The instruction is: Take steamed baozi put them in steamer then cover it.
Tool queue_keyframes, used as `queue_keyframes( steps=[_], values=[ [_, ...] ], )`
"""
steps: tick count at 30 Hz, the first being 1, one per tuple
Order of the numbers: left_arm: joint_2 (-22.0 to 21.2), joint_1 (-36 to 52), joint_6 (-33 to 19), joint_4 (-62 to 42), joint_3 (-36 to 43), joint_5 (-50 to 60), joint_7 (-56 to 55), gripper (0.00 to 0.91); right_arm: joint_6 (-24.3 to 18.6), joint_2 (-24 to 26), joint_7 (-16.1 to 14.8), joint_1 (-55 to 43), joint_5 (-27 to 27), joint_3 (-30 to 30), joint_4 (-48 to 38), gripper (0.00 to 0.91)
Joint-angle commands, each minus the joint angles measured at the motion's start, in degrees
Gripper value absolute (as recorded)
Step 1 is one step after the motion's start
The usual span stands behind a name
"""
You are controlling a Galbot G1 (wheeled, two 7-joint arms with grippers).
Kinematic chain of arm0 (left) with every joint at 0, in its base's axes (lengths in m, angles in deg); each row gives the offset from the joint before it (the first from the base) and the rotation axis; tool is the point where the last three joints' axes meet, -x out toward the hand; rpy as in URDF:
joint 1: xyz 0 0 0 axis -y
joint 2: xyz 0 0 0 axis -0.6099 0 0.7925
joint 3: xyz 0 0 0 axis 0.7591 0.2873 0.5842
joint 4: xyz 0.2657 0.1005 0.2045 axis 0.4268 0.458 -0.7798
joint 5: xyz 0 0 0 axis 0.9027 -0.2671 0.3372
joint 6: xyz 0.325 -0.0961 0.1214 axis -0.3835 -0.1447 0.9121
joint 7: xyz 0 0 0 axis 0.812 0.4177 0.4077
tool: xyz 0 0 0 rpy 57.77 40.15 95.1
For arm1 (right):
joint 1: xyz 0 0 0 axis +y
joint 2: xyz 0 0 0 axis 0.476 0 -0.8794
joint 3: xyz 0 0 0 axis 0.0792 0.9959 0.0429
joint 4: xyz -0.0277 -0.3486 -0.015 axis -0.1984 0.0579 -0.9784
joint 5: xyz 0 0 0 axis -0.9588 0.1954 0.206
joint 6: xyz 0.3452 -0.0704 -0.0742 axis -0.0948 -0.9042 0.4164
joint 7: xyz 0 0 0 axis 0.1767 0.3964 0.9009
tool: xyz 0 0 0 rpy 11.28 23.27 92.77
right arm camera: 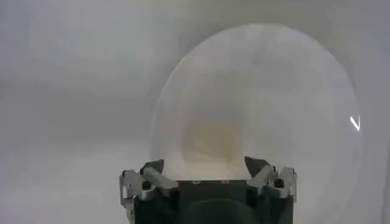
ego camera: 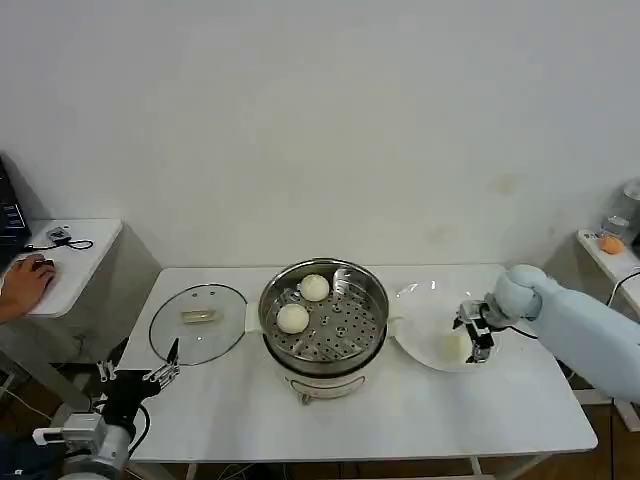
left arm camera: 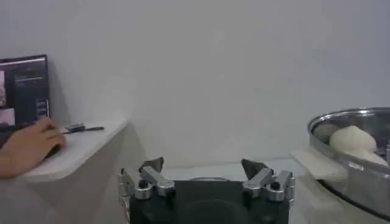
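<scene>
So the right gripper [ego camera: 470, 338] is spread just above a bun [ego camera: 452, 347] on the plate [ego camera: 420, 300]. Two buns [ego camera: 303, 303] sit in the steamer [ego camera: 325, 315], lid [ego camera: 198, 322] beside it (left gripper [ego camera: 150, 375] parked open nearby).

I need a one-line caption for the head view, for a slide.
Right gripper over a baozi on the plate; two already in the steamer.

Steamer [ego camera: 324, 330] sits mid-table, uncovered, two baozi [ego camera: 303, 303] on perforated tray, toward back-left side. Glass cover [ego camera: 199, 323] lies flat on table [ego camera: 400, 420] just left of steamer, handle up. White plate [ego camera: 425, 312] just right of steamer, one more bun [ego camera: 452, 347] on it. Right gripper [ego camera: 474, 340] down over plate, fingers open just above that bun. Left gripper [ego camera: 165, 372] parked at table's front-left corner, fingers spread, near cover's edge.
</scene>
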Motion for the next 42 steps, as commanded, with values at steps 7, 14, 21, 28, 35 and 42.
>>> queue_keyframes(
  steps=[7, 14, 21, 28, 35, 42],
  values=[
    [0.0, 0.3, 0.5, -0.3, -0.4, -0.5, 0.0, 0.907, 1.3, -2.3, -0.2, 1.2, 1.6, -1.3, -2.8, 0.725],
    [0.0, 0.4, 0.5, 0.0, -0.4, -0.4, -0.1, 0.907, 1.6, -1.8, -1.4, 0.7, 1.0, -1.4, -2.6, 0.655],
    [0.0, 0.1, 0.5, 0.7, -0.6, -0.5, -0.1, 0.907, 2.1, 0.7, -2.6, -1.7, -0.7, -1.3, -0.1, 0.625],
    [0.1, 0.3, 0.6, 0.9, -1.0, -0.7, -0.1, 0.907, 2.9, 3.6, -3.6, -9.6, -6.0, 0.2, 4.1, 0.625],
    [0.2, 0.0, 0.6, 1.6, -1.1, -0.9, -0.1, 0.907, 2.5, 3.3, -4.4, -21.9, -10.9, 3.5, 7.0, 0.635],
    [-0.1, -0.3, 0.7, 2.2, -1.3, -0.9, -0.2, 0.907, 3.2, -2.2, -4.7, -31.4, -15.0, 9.0, 11.2, 0.635]
  ],
)
